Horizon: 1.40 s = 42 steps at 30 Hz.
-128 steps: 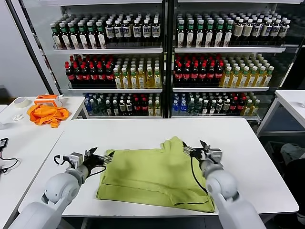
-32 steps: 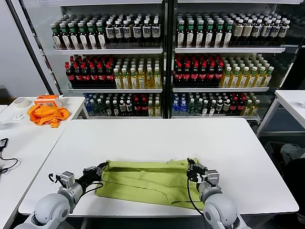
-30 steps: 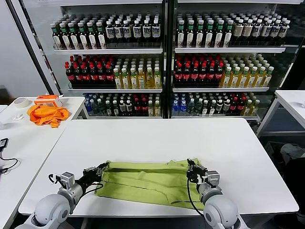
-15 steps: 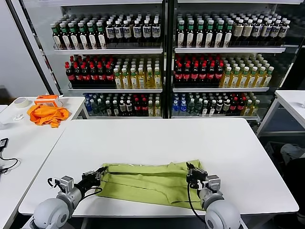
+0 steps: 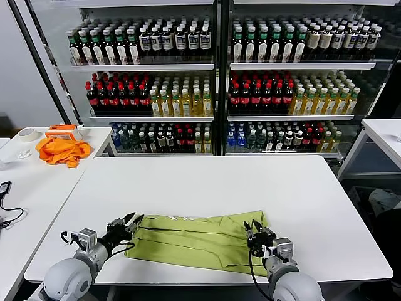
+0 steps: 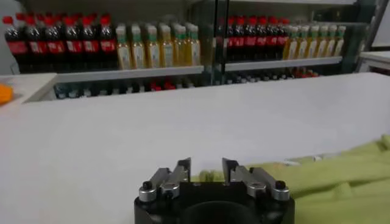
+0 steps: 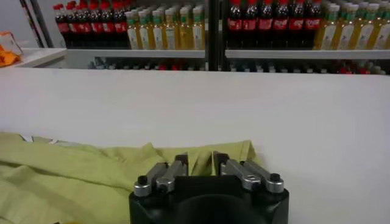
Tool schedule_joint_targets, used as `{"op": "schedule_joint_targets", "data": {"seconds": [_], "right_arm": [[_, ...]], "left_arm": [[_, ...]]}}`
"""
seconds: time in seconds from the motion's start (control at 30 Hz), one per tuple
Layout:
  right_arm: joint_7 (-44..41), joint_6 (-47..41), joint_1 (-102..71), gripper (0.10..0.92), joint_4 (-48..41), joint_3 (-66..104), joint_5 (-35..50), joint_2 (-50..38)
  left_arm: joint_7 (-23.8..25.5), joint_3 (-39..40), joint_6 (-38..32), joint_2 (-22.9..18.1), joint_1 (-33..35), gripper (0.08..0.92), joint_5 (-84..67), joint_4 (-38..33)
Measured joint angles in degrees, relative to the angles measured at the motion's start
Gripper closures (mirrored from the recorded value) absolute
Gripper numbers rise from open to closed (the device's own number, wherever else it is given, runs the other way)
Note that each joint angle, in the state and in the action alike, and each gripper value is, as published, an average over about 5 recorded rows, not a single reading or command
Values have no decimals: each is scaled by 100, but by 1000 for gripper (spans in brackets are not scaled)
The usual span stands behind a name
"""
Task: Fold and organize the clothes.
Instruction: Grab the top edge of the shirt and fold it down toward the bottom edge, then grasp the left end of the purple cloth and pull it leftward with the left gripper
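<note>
So, quick rundown of where I'm at, left to right:

Side table: the orange cloth [image 5: 61, 150] and a roll of tape [image 5: 26, 133] sit way off to my left. Not my job, so I'm leaving them alone.

Left gripper [image 5: 128, 221]: low over the table [image 5: 207, 182] at the left end of the green T-shirt [image 5: 194, 239]. Fingers are spread apart with nothing between them. In my left wrist view [image 6: 206, 172] the gap is clear and the fabric lies just past the tips.

T-shirt: lying flat near the front edge of the table, doubled over into a long narrow band. Long axis runs side to side, from one gripper to the other. The near edge is a fairly straight fold line and the far edge looks wavier. I can see part of the white print from here, along the far edge near the left end.

Why it sits like that: my guess is one gripper at each end keeps the band straight when it's laid down, which is why both of them are parked right at its corners.

Right gripper [image 5: 255, 227]: at the right end of the shirt, over a little bunched-up corner. Fingers are parted here too and not pinching any cloth. The right wrist view [image 7: 202, 160] shows the crumpled edge right in front of the tips.

Shelves behind: rows of bottles [image 5: 188, 94], just background.

Next, probably: regrip the ends and fold the band across its length.
</note>
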Motion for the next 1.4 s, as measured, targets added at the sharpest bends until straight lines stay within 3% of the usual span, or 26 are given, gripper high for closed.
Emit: {"op": "schedule_joint_targets", "data": {"seconds": [0.3, 0.5, 0.8, 1.27, 1.4], "right_arm": [[16, -12, -375, 248, 332, 203, -174, -1], [29, -12, -475, 204, 385, 259, -252, 3], [50, -2, -551, 203, 399, 261, -338, 31], [86, 13, -620, 203, 423, 226, -426, 34], [92, 11, -613, 203, 429, 210, -447, 20]], "left_arm": [[-989, 389, 172, -212, 14, 228, -59, -129], [-1435, 569, 264, -352, -22, 183, -123, -126], [-1796, 688, 271, -474, 2, 406, -245, -124], [-1896, 930, 273, -656, 18, 813, 57, -81], [-1917, 917, 276, -652, 35, 886, 327, -70]]}}
